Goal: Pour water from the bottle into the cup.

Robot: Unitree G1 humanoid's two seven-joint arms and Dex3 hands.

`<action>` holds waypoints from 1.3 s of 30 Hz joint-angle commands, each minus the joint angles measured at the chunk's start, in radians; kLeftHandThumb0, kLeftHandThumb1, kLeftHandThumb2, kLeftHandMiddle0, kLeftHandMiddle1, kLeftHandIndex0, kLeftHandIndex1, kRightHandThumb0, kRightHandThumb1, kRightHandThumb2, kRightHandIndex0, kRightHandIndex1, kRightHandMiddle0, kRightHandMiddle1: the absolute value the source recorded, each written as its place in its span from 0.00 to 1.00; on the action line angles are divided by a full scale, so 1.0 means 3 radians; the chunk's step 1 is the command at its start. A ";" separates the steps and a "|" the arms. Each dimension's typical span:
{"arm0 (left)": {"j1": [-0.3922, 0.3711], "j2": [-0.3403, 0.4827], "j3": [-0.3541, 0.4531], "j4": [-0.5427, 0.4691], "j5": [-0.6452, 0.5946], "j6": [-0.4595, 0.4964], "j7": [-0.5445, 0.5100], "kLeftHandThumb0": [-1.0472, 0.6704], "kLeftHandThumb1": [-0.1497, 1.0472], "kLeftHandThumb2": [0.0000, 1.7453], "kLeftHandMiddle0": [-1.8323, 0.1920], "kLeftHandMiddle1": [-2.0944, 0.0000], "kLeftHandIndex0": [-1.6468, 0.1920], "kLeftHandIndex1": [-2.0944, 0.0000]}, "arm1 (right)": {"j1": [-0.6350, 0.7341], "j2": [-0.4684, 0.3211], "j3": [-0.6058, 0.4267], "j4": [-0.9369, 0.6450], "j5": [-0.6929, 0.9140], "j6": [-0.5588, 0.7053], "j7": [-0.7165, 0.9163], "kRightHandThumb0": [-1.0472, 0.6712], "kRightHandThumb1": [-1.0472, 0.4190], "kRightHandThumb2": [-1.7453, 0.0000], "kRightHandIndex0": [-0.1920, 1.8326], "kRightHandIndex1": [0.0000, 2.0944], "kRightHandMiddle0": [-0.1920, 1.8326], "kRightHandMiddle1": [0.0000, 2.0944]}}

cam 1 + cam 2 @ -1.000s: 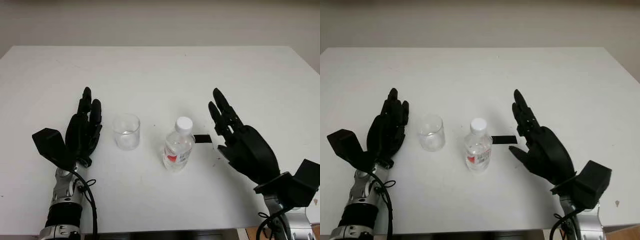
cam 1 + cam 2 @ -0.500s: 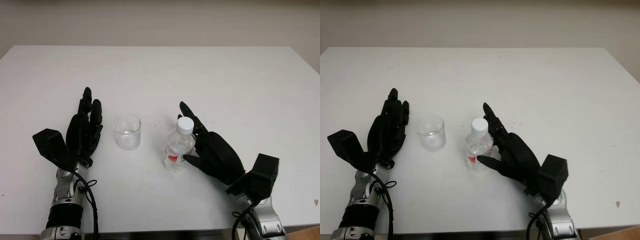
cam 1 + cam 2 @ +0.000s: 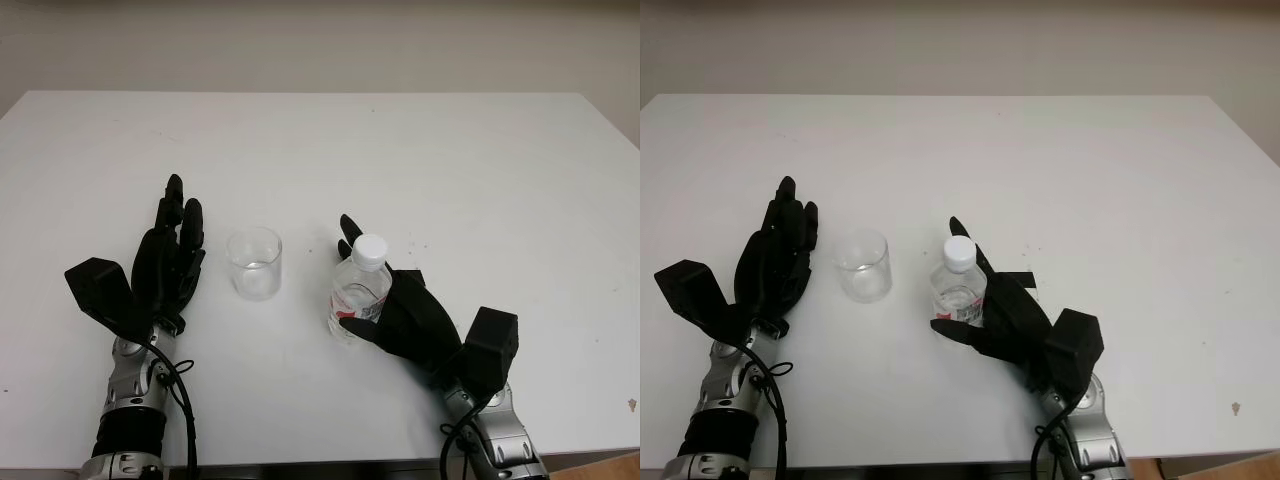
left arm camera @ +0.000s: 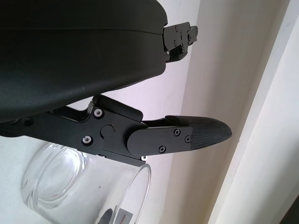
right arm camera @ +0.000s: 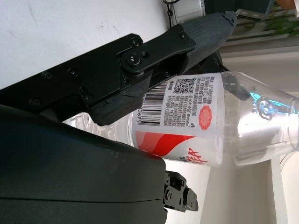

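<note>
Landmark: the clear cup (image 3: 253, 262), standing upright on the white table (image 3: 420, 150), near the front half and a little left of centre.

Left hand (image 3: 170, 262): just beside the cup on its left, apart from it, fingers pointing toward the far edge of the table. Released, holding nothing. The left wrist view puts one dark fingertip (image 4: 205, 133) close above the cup's rim (image 4: 140, 186) with no contact visible. The arm runs back from this hand to the table's front edge, with a black cable alongside the silver wrist.

Cup: transparent, straight-walled, open mouth up. Whether it holds any water cannot be told.

Bottle (image 3: 357, 291): to the right of the cup, near it but not touching, a strip of bare table between them. Upright on the table, white cap (image 3: 370, 247) on. Clear plastic with a white and red label; the right wrist view shows a barcode and a QR code on the label (image 5: 187, 116).

Right hand (image 3: 395, 310): on the bottle's far side from the cup, open around the bottle's lower body. One finger (image 3: 350, 232) comes up behind the bottle beside the cap, the thumb crosses in front at the label. In the right wrist view a finger (image 5: 154, 60) lies alongside the label, with the palm shell against the other side. Not yet grasping the bottle.

A small black mark (image 3: 1018, 279) lies on the table just beyond the right hand, further from the cup.
</note>
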 commanded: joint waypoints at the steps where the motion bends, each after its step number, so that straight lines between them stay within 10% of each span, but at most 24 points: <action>1: 0.0029 -0.0023 0.0002 -0.0024 0.0002 -0.0005 0.0004 0.21 1.00 0.25 0.98 0.98 0.98 0.98 | -0.0052 0.0056 -0.0027 0.0030 0.0050 -0.0061 0.0002 0.00 0.10 0.98 0.00 0.00 0.00 0.00; 10: 0.0045 -0.0046 -0.0002 -0.0040 0.0007 -0.0007 0.0038 0.21 1.00 0.26 0.98 0.98 0.98 0.98 | -0.0040 0.0213 -0.0087 -0.0002 0.0312 0.0007 0.0065 0.12 0.14 0.97 0.18 0.12 0.11 0.07; 11: 0.0047 -0.0048 0.0002 -0.0040 0.0004 -0.0006 0.0042 0.21 1.00 0.26 0.98 0.98 0.99 0.98 | -0.0040 0.0221 -0.0091 -0.0011 0.0324 0.0016 0.0059 0.14 0.15 0.97 0.18 0.26 0.15 0.13; 13: 0.0052 -0.0049 0.0004 -0.0043 0.0012 -0.0005 0.0057 0.21 1.00 0.25 0.98 0.97 0.98 0.97 | -0.0040 0.0236 -0.0104 -0.0012 0.0346 0.0014 0.0047 0.20 0.16 0.97 0.12 0.70 0.08 0.60; 16: 0.0054 -0.0048 0.0009 -0.0030 0.0003 -0.0039 0.0037 0.21 1.00 0.25 0.98 0.97 0.98 0.97 | -0.0039 0.0236 -0.0120 -0.0017 0.0295 -0.0016 -0.0010 0.29 0.13 0.96 0.27 0.95 0.16 0.93; 28: 0.0009 -0.0042 0.0003 0.0009 0.0028 -0.0049 0.0074 0.20 1.00 0.24 0.98 0.97 0.98 0.97 | -0.0041 -0.0101 -0.0051 -0.0096 -0.0165 -0.0102 -0.0008 0.33 0.02 0.97 0.66 1.00 0.57 1.00; 39: -0.0006 -0.0042 0.0016 0.0024 0.0006 -0.0067 0.0069 0.21 1.00 0.24 0.97 0.97 0.98 0.98 | -0.0147 -0.0099 -0.0045 -0.0028 -0.0274 -0.0153 -0.0088 0.37 0.00 0.87 0.87 1.00 0.71 1.00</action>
